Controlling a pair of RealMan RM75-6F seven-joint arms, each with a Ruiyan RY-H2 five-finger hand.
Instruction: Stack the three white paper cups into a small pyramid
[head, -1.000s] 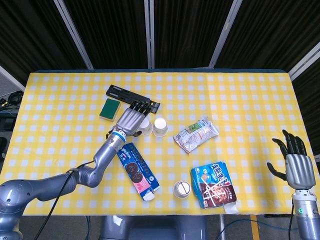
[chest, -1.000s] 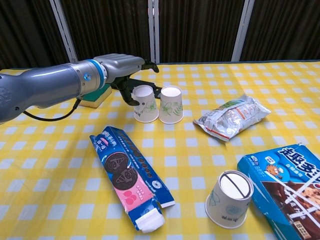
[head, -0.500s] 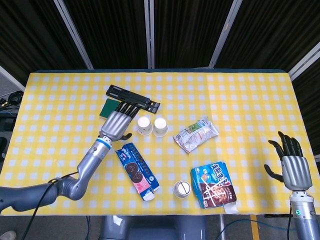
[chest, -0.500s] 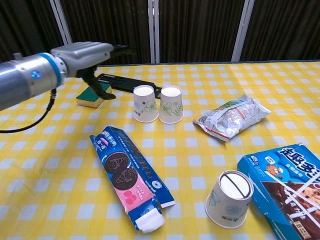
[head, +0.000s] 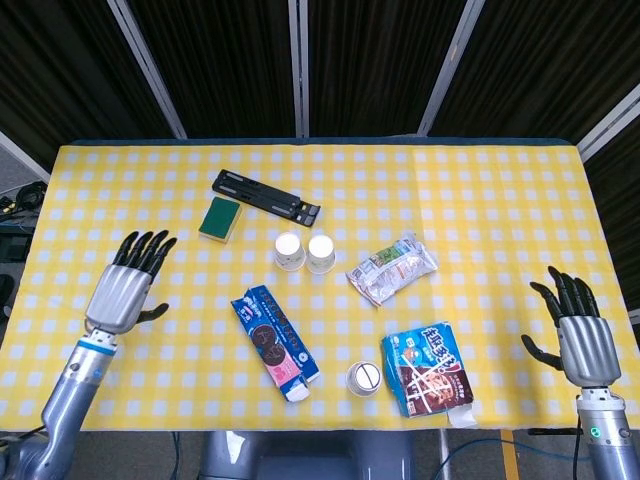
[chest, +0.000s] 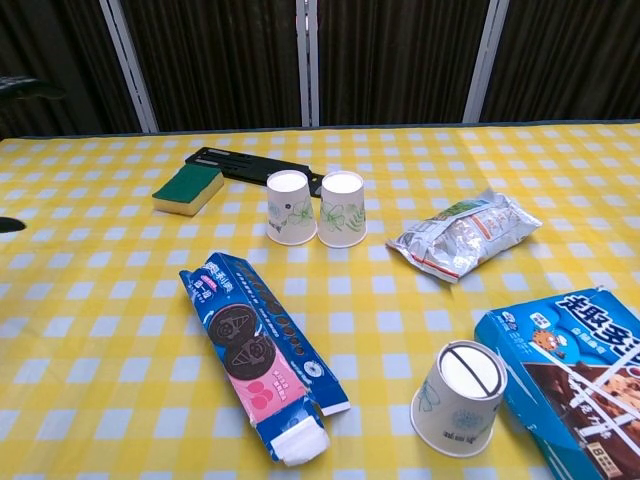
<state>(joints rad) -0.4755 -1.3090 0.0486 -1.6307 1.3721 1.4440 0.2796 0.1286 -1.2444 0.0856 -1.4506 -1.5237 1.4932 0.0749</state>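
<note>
White paper forms the base of the pyramid already: the left base cup (head: 289, 250) and the right base cup (head: 321, 253) stand upside down, side by side and touching, near the middle of the yellow checked tabletop (head: 480, 190). That pairing looks like the finished bottom row. The third cup (head: 363, 378) is not yet on top; it sits inverted well apart from the pair, at about five o'clock from them near the front edge, squeezed between the torn cookie box (head: 274, 340) at its nine o'clock and the blue snack box (head: 430, 367) at its three o'clock.

Neither hand is at work. The left hand (head: 128, 288) hovers over the tabletop at roughly nine o'clock of the base cups, fingers spread and holding nothing. The right hand (head: 576, 338) hangs over the tabletop near its right edge, likewise released and empty.

Roughly two thirds of the job seems done. What remains, by judgement, is lifting the third cup and setting it inverted across the seam of the two bases. The right hand is the nearer one, and the crinkled snack bag (head: 392, 268) at three o'clock of the pair lies close to that path.
</note>
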